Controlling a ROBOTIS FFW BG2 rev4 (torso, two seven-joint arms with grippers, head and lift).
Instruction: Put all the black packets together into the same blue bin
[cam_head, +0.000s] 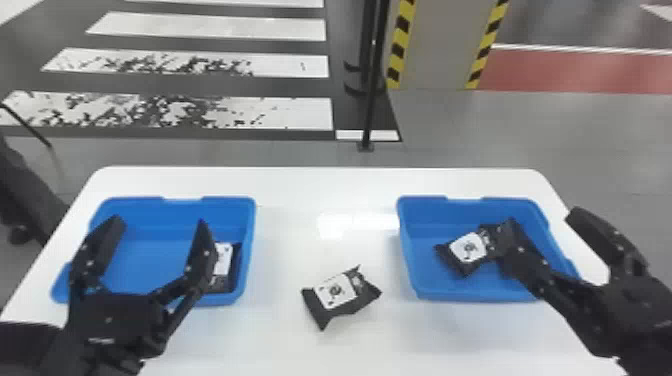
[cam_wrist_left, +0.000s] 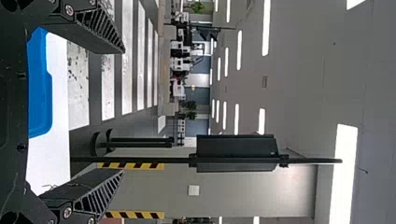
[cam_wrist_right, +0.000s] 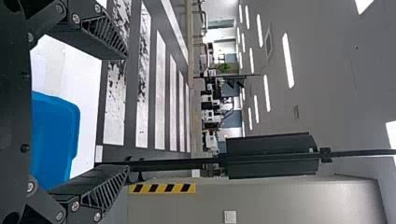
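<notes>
In the head view, my left gripper (cam_head: 161, 226) stands open over the left blue bin (cam_head: 150, 232). A black packet (cam_head: 223, 260) lies along that bin's right side, partly hidden behind a finger. Another black packet (cam_head: 336, 292) rests on the table between the bins. The right blue bin (cam_head: 425, 280) holds a black packet (cam_head: 467, 248), its right end covered by a finger of my open right gripper (cam_head: 542, 222); whether they touch, I cannot tell. Left gripper (cam_wrist_left: 123, 111) and right gripper (cam_wrist_right: 126, 113) each show spread fingers with nothing between them in their wrist views.
Both bins stand on a white table (cam_head: 325, 185). Beyond its far edge, a thin black pole (cam_head: 372, 100) rises from the floor near a pillar (cam_head: 445, 45) with yellow-black striped edges.
</notes>
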